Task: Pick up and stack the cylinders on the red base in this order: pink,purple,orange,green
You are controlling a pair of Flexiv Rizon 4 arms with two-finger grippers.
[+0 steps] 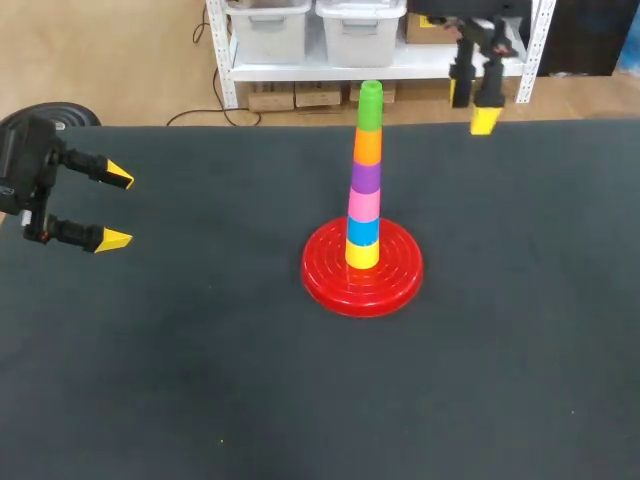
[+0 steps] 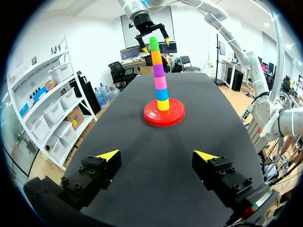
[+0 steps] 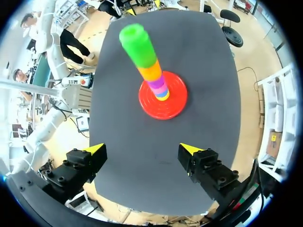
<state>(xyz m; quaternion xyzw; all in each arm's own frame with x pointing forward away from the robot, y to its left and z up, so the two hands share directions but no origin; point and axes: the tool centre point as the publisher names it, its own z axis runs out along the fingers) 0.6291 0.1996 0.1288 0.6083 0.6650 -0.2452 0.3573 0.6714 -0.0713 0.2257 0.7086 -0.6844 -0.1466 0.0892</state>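
On the red base [image 1: 330, 282] stands a tower: yellow, blue, pink [image 1: 364, 206], purple [image 1: 366, 177], orange [image 1: 368, 147], with the green cylinder [image 1: 371, 104] on top. My right gripper [image 1: 470, 108] hangs open and empty, high above the table's far side, to the right of the tower's top. Seen from its wrist, the green cylinder [image 3: 137, 45] and the base [image 3: 173, 106] lie well ahead of the right gripper [image 3: 142, 149]. My left gripper [image 1: 112, 208] is open and empty at the table's left edge. From the left gripper [image 2: 157, 156] the tower [image 2: 160, 78] stands far ahead.
The black table [image 1: 200, 380] spreads wide around the base on every side. Nothing else lies on it.
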